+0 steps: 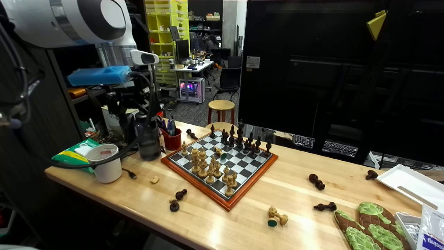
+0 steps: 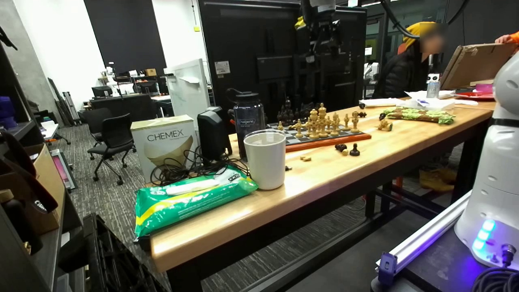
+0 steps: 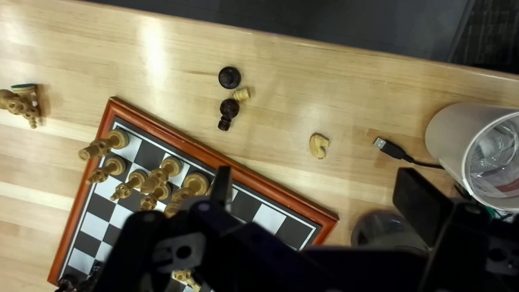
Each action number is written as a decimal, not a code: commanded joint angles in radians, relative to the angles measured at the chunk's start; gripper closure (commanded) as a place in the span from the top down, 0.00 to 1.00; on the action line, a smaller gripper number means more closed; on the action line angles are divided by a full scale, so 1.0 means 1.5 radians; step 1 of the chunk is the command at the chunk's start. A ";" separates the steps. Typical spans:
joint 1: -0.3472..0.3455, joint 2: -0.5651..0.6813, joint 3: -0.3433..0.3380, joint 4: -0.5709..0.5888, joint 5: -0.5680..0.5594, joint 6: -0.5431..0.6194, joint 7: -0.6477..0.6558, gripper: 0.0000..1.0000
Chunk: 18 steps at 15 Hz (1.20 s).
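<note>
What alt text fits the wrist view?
Open, empty pincer above a wooden table. A red-framed chessboard bearing pale pieces lies lower left; nearby are loose pieces, a USB plug and, at right, a white cup.

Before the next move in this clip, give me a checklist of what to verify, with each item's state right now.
1. Claw open and empty: ok.
2. Claw clear of the standing light pieces: ok, a gap shows in an exterior view.
3. Everything on the chessboard upright: not ok, a toppled light piece lies on the squares.
4. Nothing loose beside the board: not ok, a fallen dark piece lies there.
5. White cup upright: ok.
6. Bottle capped tightly: cannot tell.
</note>
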 commanded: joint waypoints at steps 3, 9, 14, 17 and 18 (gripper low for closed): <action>0.016 0.011 -0.015 0.019 -0.026 0.019 -0.035 1.00; 0.013 0.064 -0.085 0.022 -0.024 0.120 -0.200 1.00; -0.007 0.151 -0.148 0.062 -0.031 0.169 -0.308 1.00; -0.010 0.146 -0.154 0.050 -0.019 0.168 -0.307 1.00; -0.012 0.159 -0.158 0.060 -0.019 0.168 -0.313 1.00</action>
